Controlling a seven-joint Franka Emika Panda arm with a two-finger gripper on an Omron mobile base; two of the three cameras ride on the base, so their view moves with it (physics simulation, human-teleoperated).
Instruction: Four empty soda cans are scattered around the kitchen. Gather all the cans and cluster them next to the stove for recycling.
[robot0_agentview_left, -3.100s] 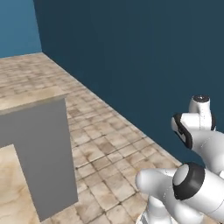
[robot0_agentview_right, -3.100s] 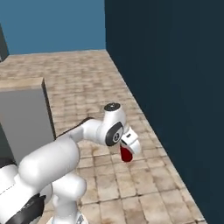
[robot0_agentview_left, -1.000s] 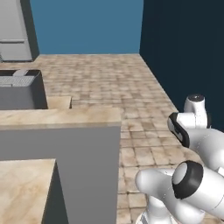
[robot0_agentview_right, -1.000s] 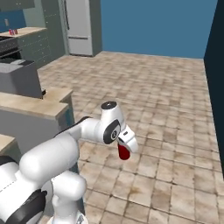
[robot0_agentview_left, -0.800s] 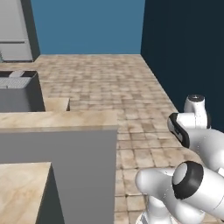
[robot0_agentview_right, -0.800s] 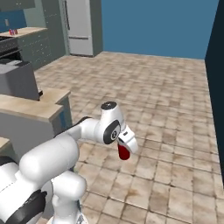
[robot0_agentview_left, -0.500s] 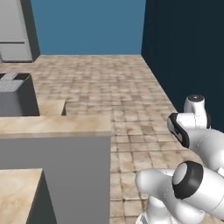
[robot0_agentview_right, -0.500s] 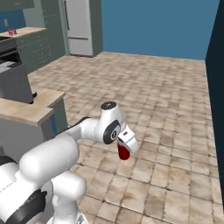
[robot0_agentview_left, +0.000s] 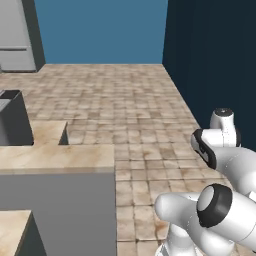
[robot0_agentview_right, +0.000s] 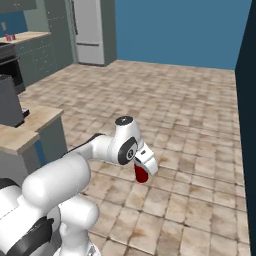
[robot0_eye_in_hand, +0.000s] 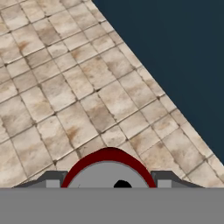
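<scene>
Gripper: the gripper (robot0_agentview_right: 142, 172) hangs from the end of the white arm, high above the floor, jaws closed on a red soda can (robot0_agentview_right: 141, 173); in the hand view the can (robot0_eye_in_hand: 108, 169) sits between the two dark fingertips (robot0_eye_in_hand: 52, 178), its silvery top facing the camera.
Held can: red body, grey top with a dark opening; carried clear of the brown tiled floor (robot0_agentview_right: 190, 130), not touching it.
Arm: the white arm (robot0_agentview_right: 102, 149) with dark joints bends forward from the base at near left of the right base view; in the left base view its links (robot0_agentview_left: 220, 150) fill the near right corner.
Near counter: a beige marble counter (robot0_agentview_left: 55, 155) on a grey cabinet body lies near left of the arm; a dark grey boxy appliance (robot0_agentview_left: 12, 117) stands on its far end; what it is I cannot tell.
Floor: open tiles run from the base to the far wall.
Right side: a dark navy wall (robot0_agentview_left: 215, 55) borders the floor on the right.
Far wall: a lighter blue wall (robot0_agentview_right: 180, 30) closes the room.
Far left: a steel refrigerator (robot0_agentview_right: 90, 32) stands against the far wall amid grey-green cabinets (robot0_agentview_right: 45, 60).
Other can: a small red object, likely another soda can (robot0_agentview_right: 9, 37), stands on the far left counter, well apart from the gripper; too small to be sure.
Stove: a dark oven front (robot0_agentview_right: 9, 67) shows at the far left edge, below that counter level; details unclear.
</scene>
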